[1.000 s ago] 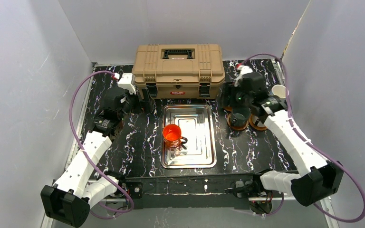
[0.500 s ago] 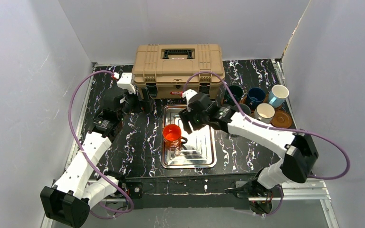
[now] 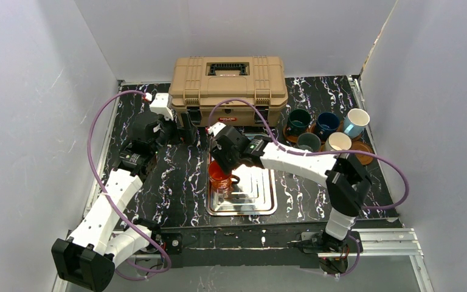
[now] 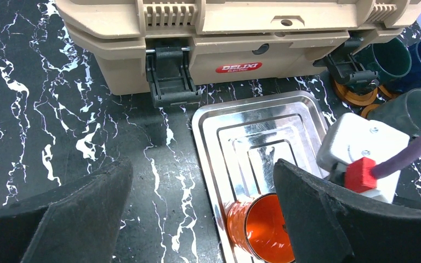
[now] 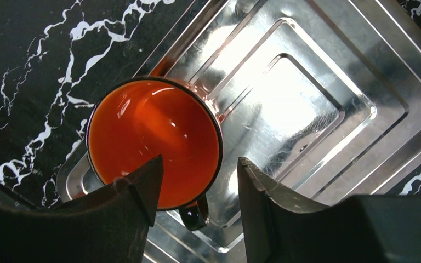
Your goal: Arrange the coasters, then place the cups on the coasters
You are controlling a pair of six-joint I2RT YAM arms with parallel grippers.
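Swinging over from the placed cups (image 3: 298,120) to straddle the orange cup (image 5: 153,137) at its rim with right pincer (image 5: 200,167) part open, narrowing, seemingly gripping nothing yet; bare coaster (image 3: 363,154) next.

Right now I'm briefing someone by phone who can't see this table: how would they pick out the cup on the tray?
Find the tan toolbox at the back; the steel tray lies in front of it. The cup stands at the tray's left side, under the open right gripper. It is the only orange one; the other cups cluster to the right of the tray.
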